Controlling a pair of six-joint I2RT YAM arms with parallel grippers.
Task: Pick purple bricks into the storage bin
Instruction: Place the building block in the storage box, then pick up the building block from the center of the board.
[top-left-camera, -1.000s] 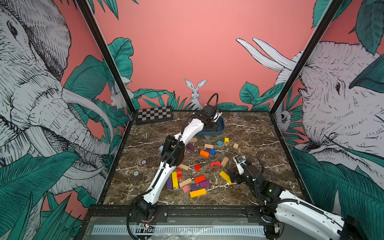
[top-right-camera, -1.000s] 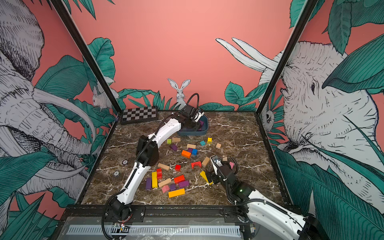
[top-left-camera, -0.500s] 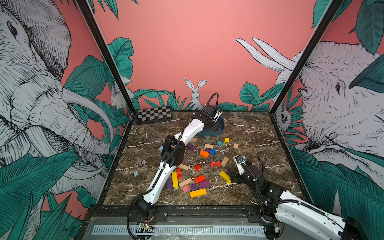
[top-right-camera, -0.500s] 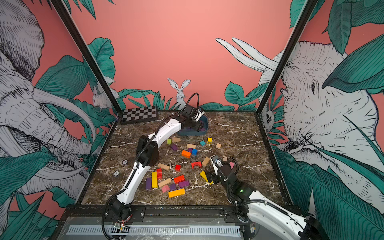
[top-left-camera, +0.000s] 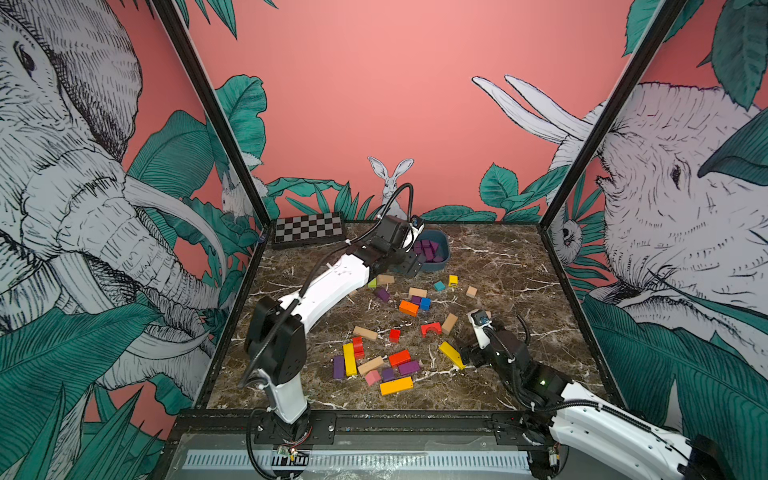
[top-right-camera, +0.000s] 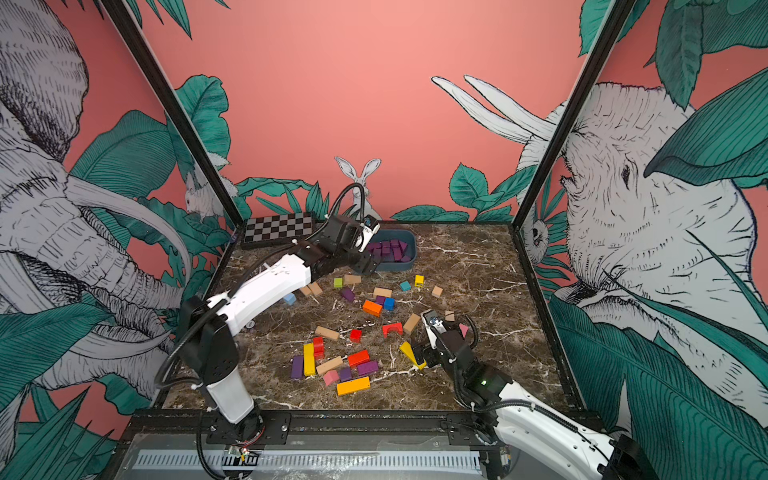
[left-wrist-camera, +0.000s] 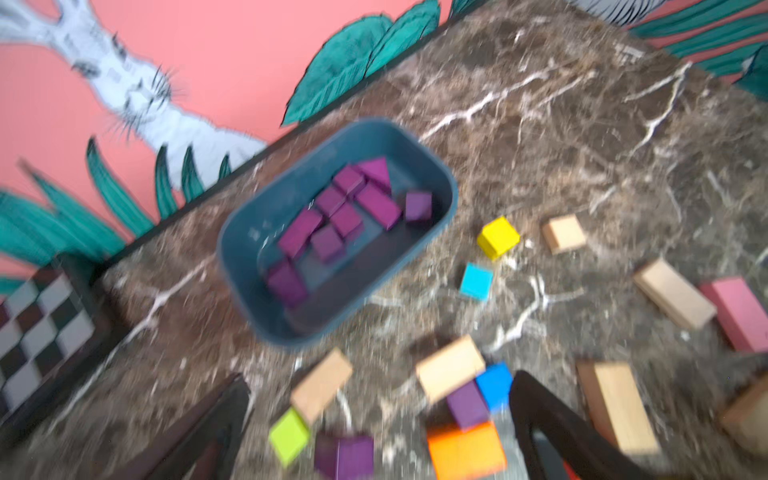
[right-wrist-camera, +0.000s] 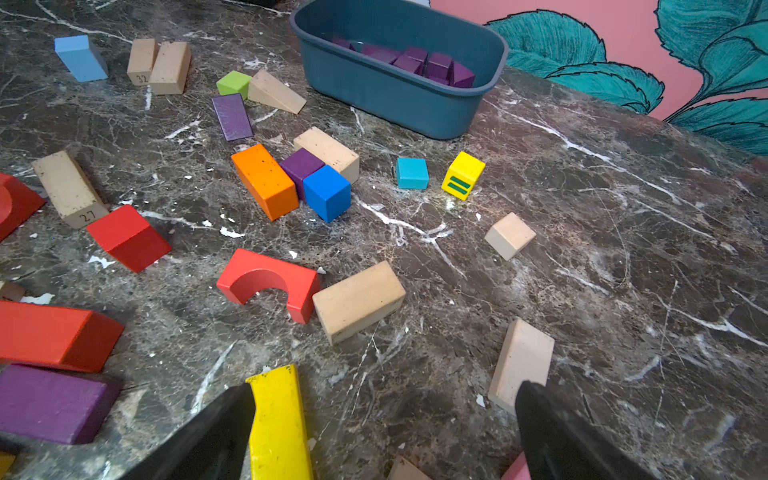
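Purple bricks (left-wrist-camera: 345, 216): I see a cluster lying inside the bin; the left wrist view is too blurred for an exact count.
Storage bin (top-left-camera: 441, 266): at 12 o'clock on the marble table (top-left-camera: 498, 270), near the back wall.
Loose purple bricks: a flat bar (right-wrist-camera: 232, 116) and a purple cube (right-wrist-camera: 301, 166) lie mid-table, the cube touching an orange block (right-wrist-camera: 264, 180) and a blue cube (right-wrist-camera: 327, 193). Three more lie around 6 o'clock (top-left-camera: 409, 368).
Left gripper (left-wrist-camera: 380, 376): fingers spread wide, nothing between them, just beside the bin's 8 o'clock corner.
Right gripper (right-wrist-camera: 384, 388): spread wide and empty, low at 4 o'clock, with a yellow bar (right-wrist-camera: 278, 424) just beside one finger.
Checkerboard box (top-left-camera: 307, 228): at 11 o'clock.
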